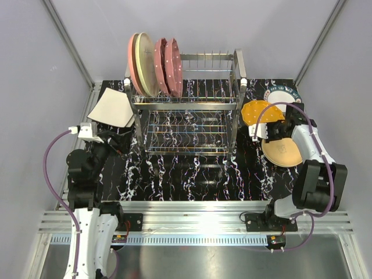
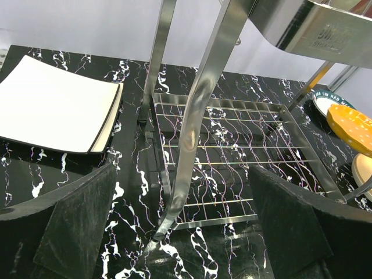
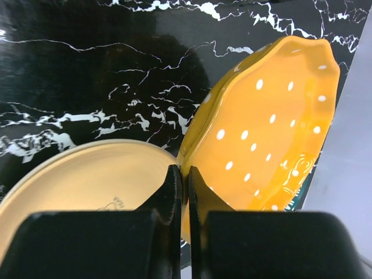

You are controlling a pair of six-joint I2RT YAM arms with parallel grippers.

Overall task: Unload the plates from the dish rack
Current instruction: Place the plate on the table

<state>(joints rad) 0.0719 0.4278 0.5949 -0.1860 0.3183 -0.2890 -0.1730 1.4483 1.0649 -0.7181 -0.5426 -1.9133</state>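
The right gripper [image 3: 185, 174] has its jaws pressed almost together on the rim of the orange white-dotted plate [image 3: 267, 128]. The plate hangs tilted just right of the dish rack [image 1: 192, 106], its gripped edge close to the tan plate [image 3: 87, 174], which lies flat on the black marbled table [image 1: 192, 174]. That thin pinch on a glazed, wavy edge looks like the main hazard: the plate could pivot or slip from the fingers and strike the tan plate, chipping either one. Let go while this steep, it might also slide toward the teal-rimmed plate [image 1: 283, 94], farther right of the rack. The left gripper [image 2: 181, 174], jaws spread wide and empty, hovers high at the rack's left end, close to a steel leg. A careless reach could knock that leg and jolt the rack. On the left of the rack's top tier the pink plate [image 1: 133, 61], the cream plate [image 1: 145, 64] and two maroon dotted plates [image 1: 168, 61] stand on edge, and a jolt might topple them. The square white plate [image 2: 52, 104] lies flat just left of the rack.
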